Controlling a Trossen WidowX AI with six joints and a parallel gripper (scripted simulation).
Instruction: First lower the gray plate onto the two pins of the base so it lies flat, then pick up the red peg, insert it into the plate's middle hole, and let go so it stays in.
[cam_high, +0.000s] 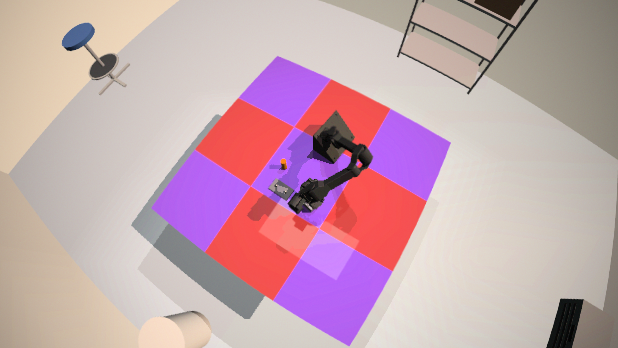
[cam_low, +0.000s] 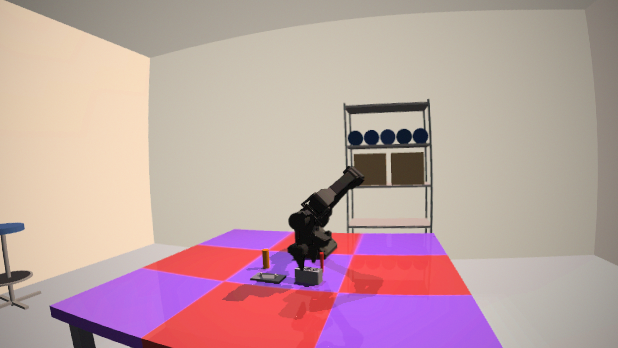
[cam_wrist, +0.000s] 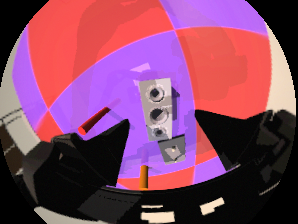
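Note:
The gray plate (cam_high: 308, 206) (cam_low: 308, 277) (cam_wrist: 163, 134) is a light block with three holes in a row. It rests on the table beside the base and is partly hidden under the gripper in the top view. The darker flat base (cam_high: 273, 187) (cam_low: 257, 278) (cam_wrist: 181, 142) has two small pins and carries no plate. The red peg (cam_low: 321, 260) (cam_wrist: 94, 121) stands upright behind the plate; the arm hides it in the top view. My gripper (cam_wrist: 162, 117) is wide open and empty, low above the plate, with its fingers to either side of it in the wrist view.
An orange cylinder (cam_high: 283, 164) (cam_low: 265, 259) (cam_wrist: 144, 178) stands upright behind the base, on the robot's side. The arm's mount (cam_high: 332, 145) stands farther back on the checkered table. A shelf rack and a blue stool stand off the table.

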